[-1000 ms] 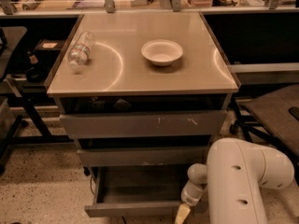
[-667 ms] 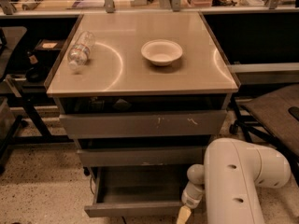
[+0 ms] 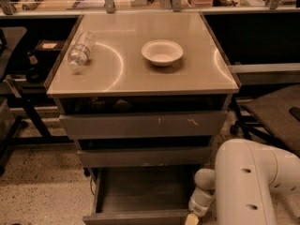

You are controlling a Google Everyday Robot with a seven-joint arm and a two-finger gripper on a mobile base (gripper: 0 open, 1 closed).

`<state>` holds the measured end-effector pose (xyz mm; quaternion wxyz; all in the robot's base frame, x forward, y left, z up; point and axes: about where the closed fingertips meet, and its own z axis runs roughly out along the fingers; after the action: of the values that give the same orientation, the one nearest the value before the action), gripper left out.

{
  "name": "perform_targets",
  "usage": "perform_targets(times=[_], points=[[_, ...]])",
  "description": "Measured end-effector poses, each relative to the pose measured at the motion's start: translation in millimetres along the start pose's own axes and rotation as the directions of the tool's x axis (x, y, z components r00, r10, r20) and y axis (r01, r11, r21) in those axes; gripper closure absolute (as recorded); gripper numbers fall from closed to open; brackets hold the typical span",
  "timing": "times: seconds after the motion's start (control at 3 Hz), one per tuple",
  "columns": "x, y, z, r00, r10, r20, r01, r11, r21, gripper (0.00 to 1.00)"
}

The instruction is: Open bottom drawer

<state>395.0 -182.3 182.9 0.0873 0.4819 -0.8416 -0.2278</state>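
**Cabinet top quiet, bottom drawer already out**

Speckled floor (image 3: 42, 186) surrounds a grey metal cabinet whose flat top (image 3: 140, 81) carries a plastic water bottle (image 3: 80, 50) lying on its side and a white bowl (image 3: 162, 52), well apart from each other. Below them, the scratched top drawer front (image 3: 140, 124) and the middle drawer front (image 3: 140, 156) both sit closed.

The bottom drawer (image 3: 145, 191) stands pulled well forward, and we look straight down into its shallow grey tray, which appears bare. Its front edge runs along the lower border of the view.

Our gripper (image 3: 192, 218) sits at the drawer's front right corner, low beside the white arm (image 3: 248, 186). It is spread open; we cannot tell whether it touches the drawer front.

We judge the opening still under way. What may remain after that is drawing the arm clear.
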Motion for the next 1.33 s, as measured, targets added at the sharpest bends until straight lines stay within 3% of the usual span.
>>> perform_targets(times=[0.33,0.67,1.33], points=[[26,42,-15,0.999,0.027,0.041,-0.027,0.9995,-0.014,0.00],[18,39,-11,0.999,0.017,0.049,-0.016,0.9996,-0.021,0.00],[24,45,-3,1.000,0.027,-0.006,-0.027,0.9978,-0.060,0.00]])
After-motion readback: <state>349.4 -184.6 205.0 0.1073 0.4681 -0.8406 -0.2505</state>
